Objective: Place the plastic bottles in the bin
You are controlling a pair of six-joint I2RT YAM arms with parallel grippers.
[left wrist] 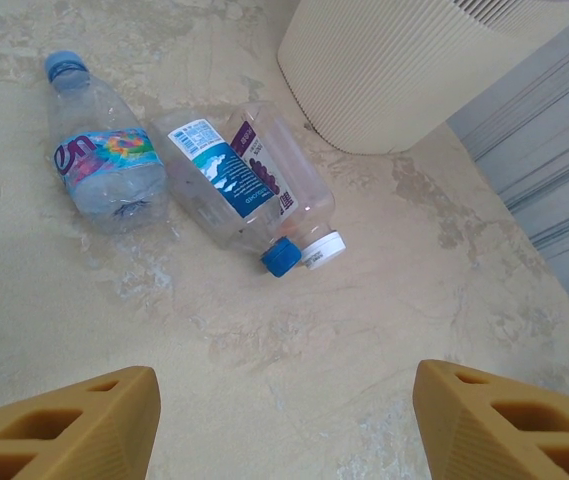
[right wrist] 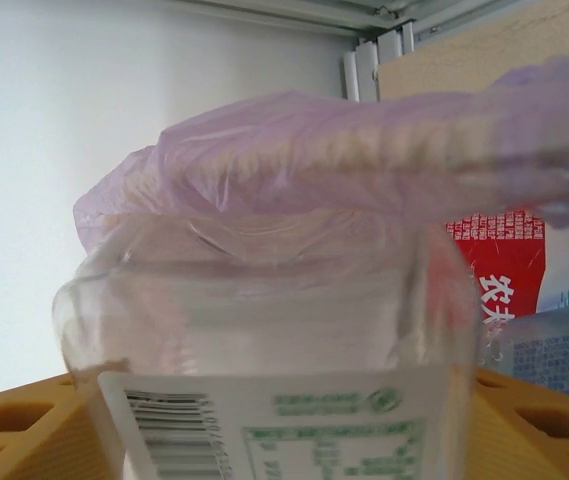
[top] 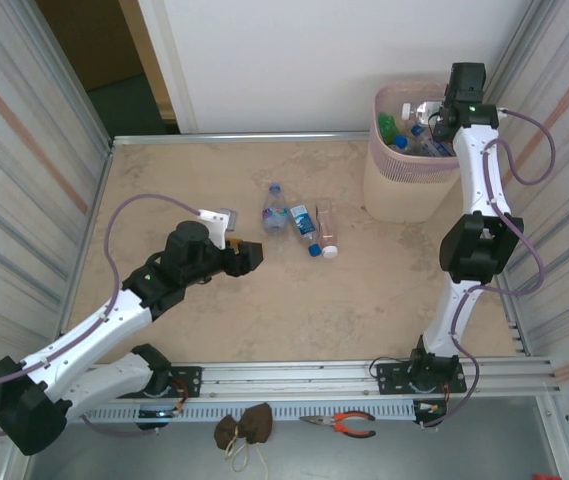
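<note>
My left tool [left wrist: 284, 385] hangs wide open and empty over the desk [left wrist: 394, 300]. It faces three bottles lying near the bin [left wrist: 384, 80]. The rainbow-label bottle [left wrist: 104, 165] has a blue cap and letters reading "en". The barcode bottle [left wrist: 214, 185], also blue-capped, wears a blue-and-white label. Touching it is the white-capped bottle [left wrist: 289, 195], whose purple label I cannot read.

My right tool [right wrist: 274, 430] sits over the bin with a clear bottle [right wrist: 264, 320] between its fingers, a barcode and green print on its label. I cannot tell whether they grip it. Beside the purple liner [right wrist: 364, 150], a red-labelled bottle [right wrist: 499, 270] shows white Chinese characters.
</note>
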